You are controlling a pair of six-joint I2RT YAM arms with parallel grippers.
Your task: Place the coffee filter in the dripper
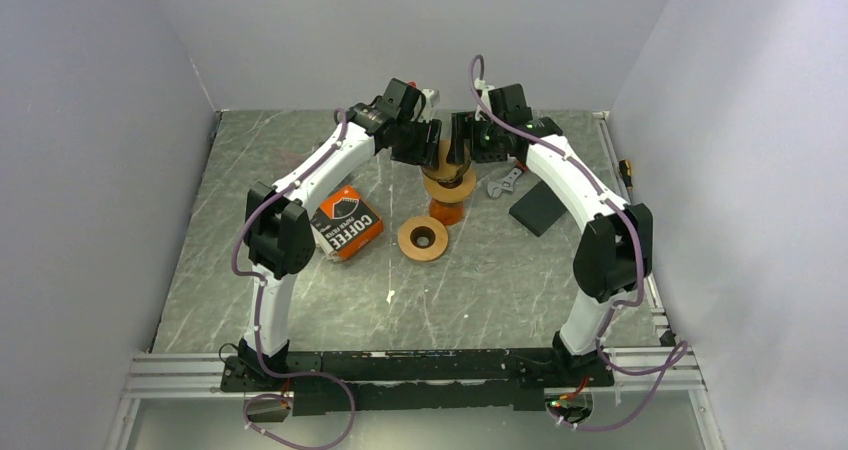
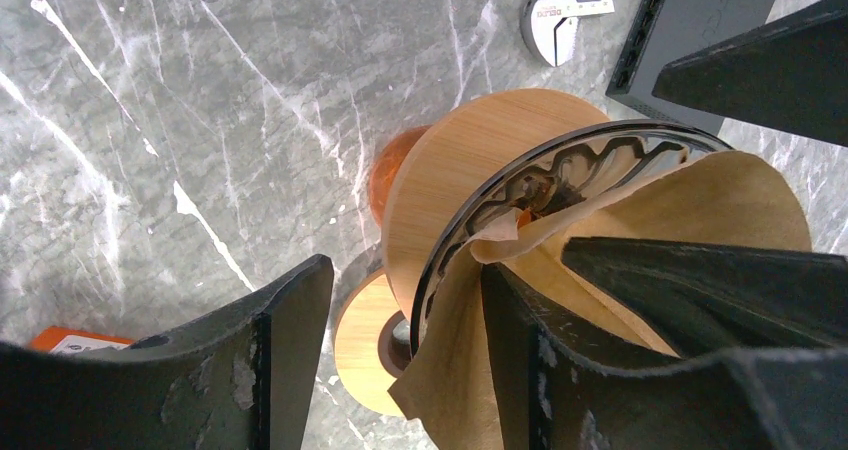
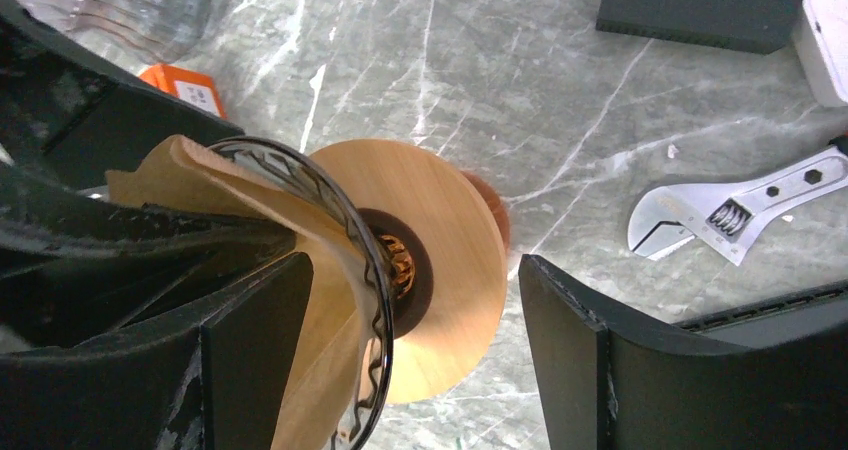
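The glass dripper [image 1: 447, 175] with a wooden collar [image 2: 470, 160] stands on an orange carafe [image 2: 390, 165] at the table's middle back. A brown paper coffee filter [image 2: 720, 200] sits in the glass cone, one flap folded over the rim. It also shows in the right wrist view [image 3: 320, 330]. My left gripper [image 2: 400, 360] is open and straddles the rim, one finger inside the filter and one outside. My right gripper [image 3: 410, 360] is open and straddles the opposite rim [image 3: 350, 220] the same way. In the top view both grippers [image 1: 432, 148] [image 1: 460, 150] meet over the dripper.
A loose wooden ring [image 1: 423, 238] lies in front of the carafe. An orange coffee filter box [image 1: 346, 223] lies to the left. A wrench [image 1: 503, 182] and a dark grey block [image 1: 538, 208] lie to the right. A clear glass vessel [image 3: 130, 5] shows in the right wrist view.
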